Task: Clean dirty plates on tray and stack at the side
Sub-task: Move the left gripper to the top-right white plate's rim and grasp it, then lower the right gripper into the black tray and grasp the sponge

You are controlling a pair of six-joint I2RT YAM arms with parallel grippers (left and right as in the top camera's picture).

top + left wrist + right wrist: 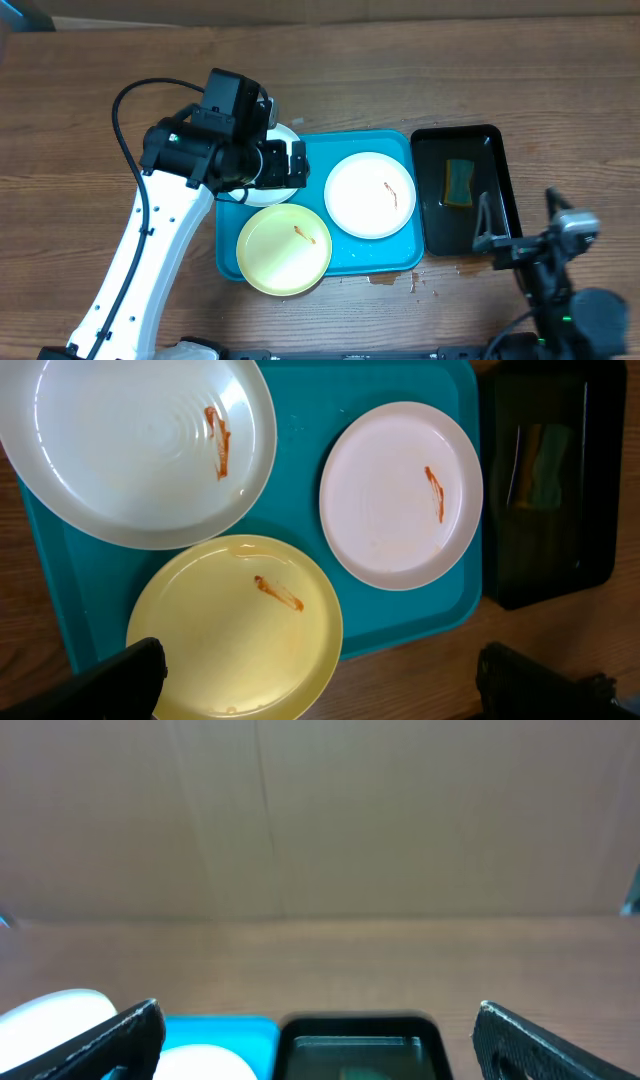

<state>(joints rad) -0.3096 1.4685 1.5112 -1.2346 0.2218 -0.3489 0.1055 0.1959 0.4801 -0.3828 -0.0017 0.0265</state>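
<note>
The turquoise tray [350, 137] holds three smeared plates. A white plate [370, 195] lies at its right and a pale yellow plate [284, 250] overhangs its front rim. Another white plate [287, 133] at the back left is mostly hidden under my left arm. My left gripper [283, 163] hovers open above the tray's left part. In the left wrist view the tray [300, 390] carries the big white plate [140, 445], the second white plate [400, 495] and the yellow plate [235, 630]; the left gripper [320, 690] holds nothing. My right gripper [518, 208] stands open and empty near the front right.
A glossy black tray [497, 150] right of the turquoise one holds liquid and a green-yellow sponge [459, 182]. A small wet patch [395, 280] marks the wood by the tray's front edge. The right wrist view shows the right gripper [320, 1040] over the black tray [360, 1025], with a cardboard wall behind.
</note>
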